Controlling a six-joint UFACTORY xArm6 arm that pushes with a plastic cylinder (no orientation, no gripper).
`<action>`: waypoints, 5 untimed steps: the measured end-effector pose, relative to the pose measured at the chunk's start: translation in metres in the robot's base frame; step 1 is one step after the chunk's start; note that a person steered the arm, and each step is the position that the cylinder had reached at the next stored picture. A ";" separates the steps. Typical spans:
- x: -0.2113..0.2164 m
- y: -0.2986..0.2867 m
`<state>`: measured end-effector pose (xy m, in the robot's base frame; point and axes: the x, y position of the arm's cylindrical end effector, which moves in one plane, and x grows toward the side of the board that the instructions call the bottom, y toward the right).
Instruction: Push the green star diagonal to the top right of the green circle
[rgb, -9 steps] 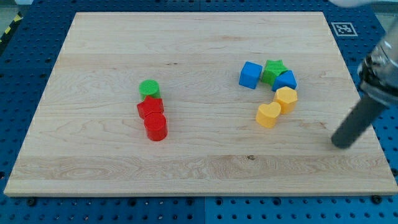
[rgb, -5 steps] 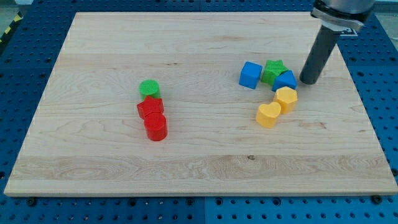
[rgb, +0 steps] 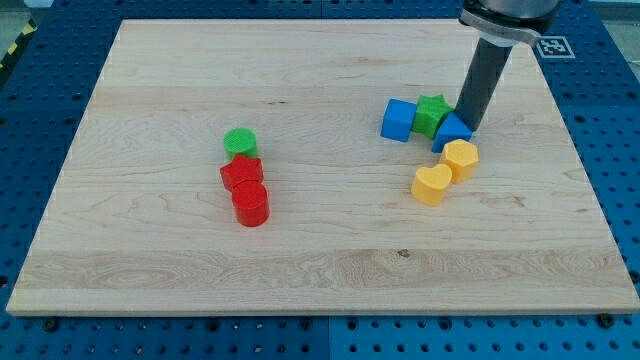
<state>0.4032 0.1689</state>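
Observation:
The green star (rgb: 432, 112) sits on the wooden board (rgb: 300, 80) right of centre, between a blue cube (rgb: 398, 120) on its left and a second blue block (rgb: 452, 133) at its lower right. The green circle (rgb: 240, 142) lies left of centre, just above two red blocks. My tip (rgb: 467, 127) is at the right side of the second blue block, touching it, just right of the green star.
A red block (rgb: 241, 174) and a red cylinder (rgb: 250, 204) sit directly below the green circle. A yellow block (rgb: 460, 159) and a yellow heart (rgb: 431, 186) lie below the blue blocks. A fiducial tag (rgb: 552, 46) sits at the board's top right corner.
My tip moved up from the right edge and then left to the blue block. The blue cube, green star and second blue block have shifted slightly left.

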 end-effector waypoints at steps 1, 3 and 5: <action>0.010 -0.008; 0.010 -0.034; 0.027 -0.036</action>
<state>0.4304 0.1330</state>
